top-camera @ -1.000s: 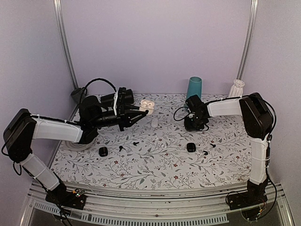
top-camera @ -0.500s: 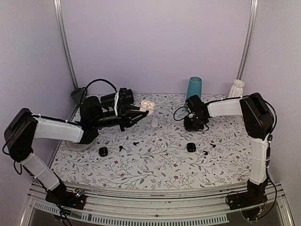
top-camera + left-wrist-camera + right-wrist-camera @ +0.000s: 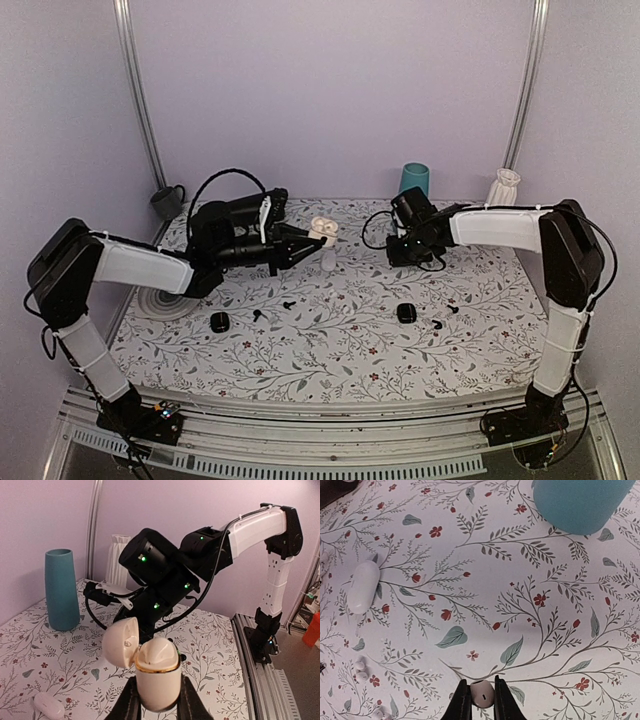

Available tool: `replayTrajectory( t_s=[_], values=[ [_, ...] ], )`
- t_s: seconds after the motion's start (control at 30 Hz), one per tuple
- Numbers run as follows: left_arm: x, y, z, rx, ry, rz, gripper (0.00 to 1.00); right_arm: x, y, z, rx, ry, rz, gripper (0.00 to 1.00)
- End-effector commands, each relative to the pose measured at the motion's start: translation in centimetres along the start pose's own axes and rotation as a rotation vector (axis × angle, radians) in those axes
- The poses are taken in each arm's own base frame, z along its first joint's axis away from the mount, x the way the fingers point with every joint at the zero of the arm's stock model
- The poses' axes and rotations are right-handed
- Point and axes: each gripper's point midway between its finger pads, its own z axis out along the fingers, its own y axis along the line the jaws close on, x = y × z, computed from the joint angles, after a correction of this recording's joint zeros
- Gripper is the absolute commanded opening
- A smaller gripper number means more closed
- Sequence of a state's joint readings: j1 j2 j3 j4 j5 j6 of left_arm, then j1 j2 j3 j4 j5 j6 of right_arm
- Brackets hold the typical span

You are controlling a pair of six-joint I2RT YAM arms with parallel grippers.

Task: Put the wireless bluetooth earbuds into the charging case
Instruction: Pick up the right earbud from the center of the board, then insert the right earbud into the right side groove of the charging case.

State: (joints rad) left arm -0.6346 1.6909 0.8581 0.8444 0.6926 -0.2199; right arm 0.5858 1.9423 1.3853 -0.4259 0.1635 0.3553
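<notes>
When viewed in turn, clamped on both sides.
Overhead: shows left gripper [image 3: 308, 239] closed on glossy cream egg-shaped charging case [image 3: 322, 229] near the far edge of the floral table [image 3: 330, 350]. Left wrist: finds lid [image 3: 121, 642] hinged open. Right wrist: catches right gripper [image 3: 482, 701] pinching small glossy white earbud [image 3: 482, 692].
</notes>
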Motion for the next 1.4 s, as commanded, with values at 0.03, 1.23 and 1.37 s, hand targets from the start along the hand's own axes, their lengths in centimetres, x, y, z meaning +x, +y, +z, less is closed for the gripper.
replayTrajectory(
  t_s=[0.03, 1.23, 1.37],
  values=[
    [0.1, 1.1, 0.0, 0.042, 0.011, -0.034, 0.0, -1.9, 1.6, -5.1, -0.002, -0.103, -0.079, 0.12],
    [3.2, 0.5, -0.5, 0.263, -0.025, 0.284, 0.0, -4.8, 12.0, -21.9, -0.084, -0.449, -0.37, 0.17],
    [3.3, 0.8, -0.3, 0.25, -0.012, 0.294, 0.0, -4.2, 13.3, -22.3, -0.098, -0.464, -0.416, 0.17]
  ],
)
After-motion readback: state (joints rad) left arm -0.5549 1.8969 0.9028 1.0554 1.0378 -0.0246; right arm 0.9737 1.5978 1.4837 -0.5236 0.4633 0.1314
